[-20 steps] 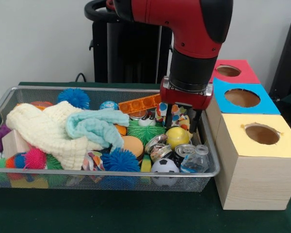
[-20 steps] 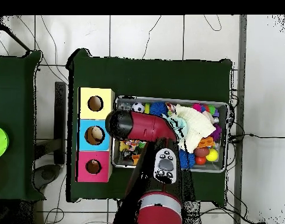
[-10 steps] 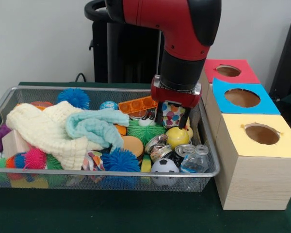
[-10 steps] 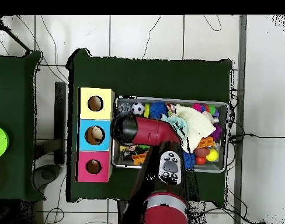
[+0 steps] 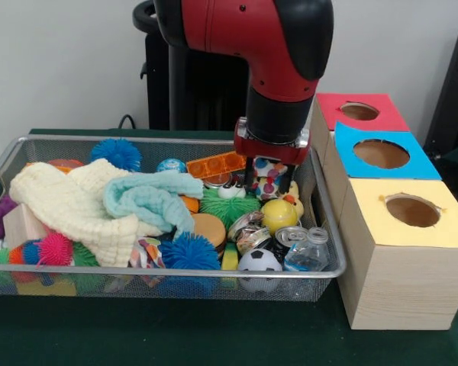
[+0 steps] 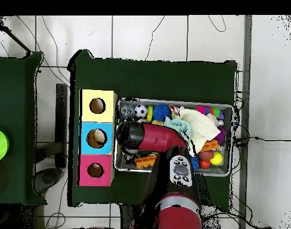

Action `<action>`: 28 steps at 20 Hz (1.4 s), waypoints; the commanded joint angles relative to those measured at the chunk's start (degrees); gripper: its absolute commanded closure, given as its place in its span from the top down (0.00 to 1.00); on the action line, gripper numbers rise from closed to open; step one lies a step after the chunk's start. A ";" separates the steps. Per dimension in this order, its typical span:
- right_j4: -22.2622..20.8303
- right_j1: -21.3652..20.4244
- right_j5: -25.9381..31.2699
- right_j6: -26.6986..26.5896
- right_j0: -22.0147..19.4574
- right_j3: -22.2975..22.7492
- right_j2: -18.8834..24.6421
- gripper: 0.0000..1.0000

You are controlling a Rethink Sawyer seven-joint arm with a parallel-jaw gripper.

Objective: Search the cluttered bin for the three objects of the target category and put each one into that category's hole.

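Note:
A wire bin (image 5: 175,272) (image 6: 228,107) holds mixed toys, cans and cloths. My gripper (image 5: 269,181) hangs low over the bin's right rear part, hidden under the arm (image 6: 149,136) in the overhead view. It is open, its fingers standing either side of a white toy with coloured spots (image 5: 269,171). Just in front lie a yellow ball (image 5: 278,213), a green spiky ball (image 5: 227,206), tin cans (image 5: 290,235), a small plastic bottle (image 5: 309,252) and a soccer ball (image 5: 258,261) (image 6: 141,110). Right of the bin stand three boxes with round holes: yellow (image 5: 412,211) (image 6: 97,105), blue (image 5: 382,154) (image 6: 97,138) and red (image 5: 359,112) (image 6: 95,170).
A cream cloth (image 5: 65,202) and a teal cloth (image 5: 149,197) cover the bin's left half. Blue spiky balls (image 5: 189,252) (image 5: 116,152), an orange bubble strip (image 5: 217,164), a pink spiky ball (image 5: 55,249) and a wooden block (image 5: 23,225) lie around them.
My gripper moved left and toward the bin's back, from above the yellow ball to around the spotted toy. Its finger spacing looks unchanged.

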 commanded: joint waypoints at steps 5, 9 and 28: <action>-2.59 2.14 3.88 -3.54 -3.87 5.32 10.94 1.00; -3.11 1.78 0.26 -2.30 -4.22 6.56 12.04 1.00; -7.76 2.18 -6.67 2.03 -4.69 5.99 11.31 0.00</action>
